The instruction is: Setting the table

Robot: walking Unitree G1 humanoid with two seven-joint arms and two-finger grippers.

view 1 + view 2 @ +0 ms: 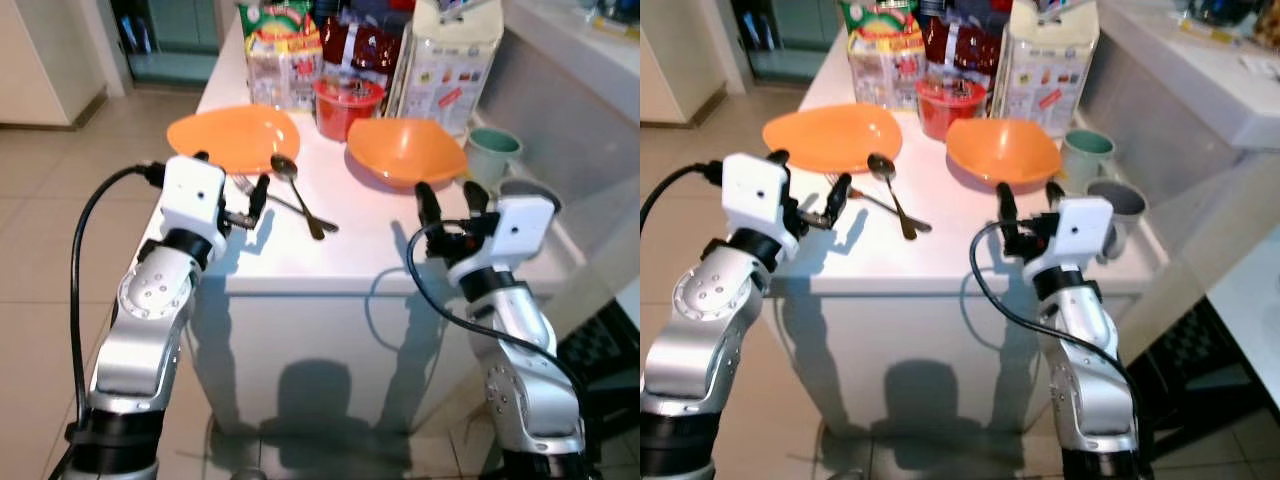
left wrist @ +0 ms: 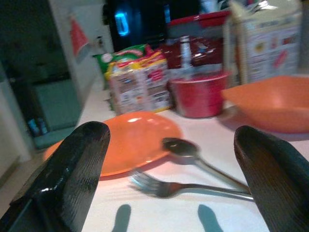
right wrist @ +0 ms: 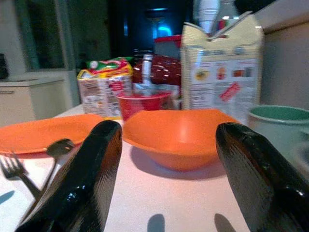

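On the white table lie an orange plate at the back left and an orange bowl at the back right. Between them a spoon and a fork lie crossed. My left gripper hovers open at the table's left front edge, just short of the fork's tines, holding nothing. Open and empty too, my right gripper stands in front of the bowl, a short way off it. A green mug and a grey mug stand at the right edge.
A red cup, snack packets and a tall carton crowd the back of the table. A grey counter runs along the right. Tiled floor lies open on the left.
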